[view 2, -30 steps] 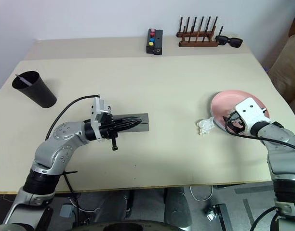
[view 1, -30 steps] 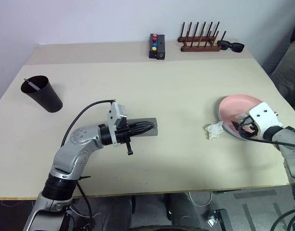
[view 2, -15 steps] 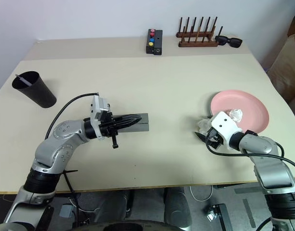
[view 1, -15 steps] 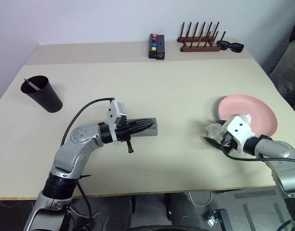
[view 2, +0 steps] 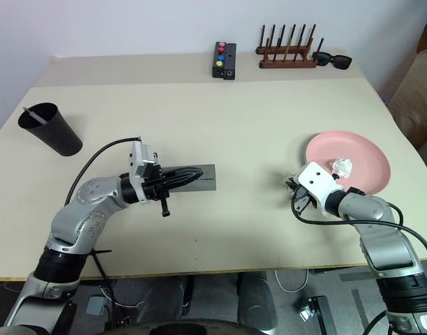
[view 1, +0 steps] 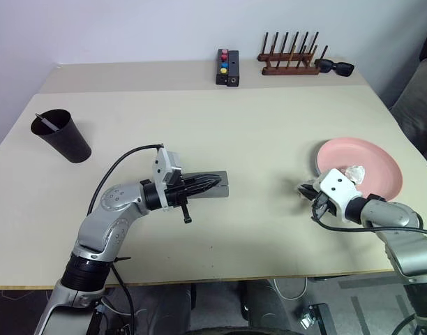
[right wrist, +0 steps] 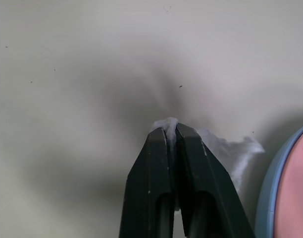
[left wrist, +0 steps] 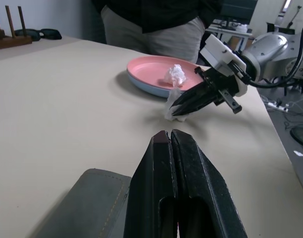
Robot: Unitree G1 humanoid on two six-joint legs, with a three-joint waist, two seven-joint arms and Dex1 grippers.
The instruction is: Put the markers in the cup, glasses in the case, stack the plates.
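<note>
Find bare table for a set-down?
Bare: the table between the black cup, grey case and rack. Crowded: by the plates, where the right end effector pinches crumpled paper.

Black tapered cup (view 1: 62, 136), upright at the far left of the surface (view 1: 255, 132), rim wider than base; one slim marker (view 1: 46, 123) leans inside it, its tip above the rim. Grey rectangular case (view 1: 215, 186), closed and flat, left of centre toward the near edge, long axis running left to right. Pink plate (view 1: 363, 164) at the right, resting on a light blue plate (left wrist: 156, 89) whose rim shows beneath it; a small crumpled white wad (view 1: 354, 172) lies on the pink plate's near-left part.
</note>
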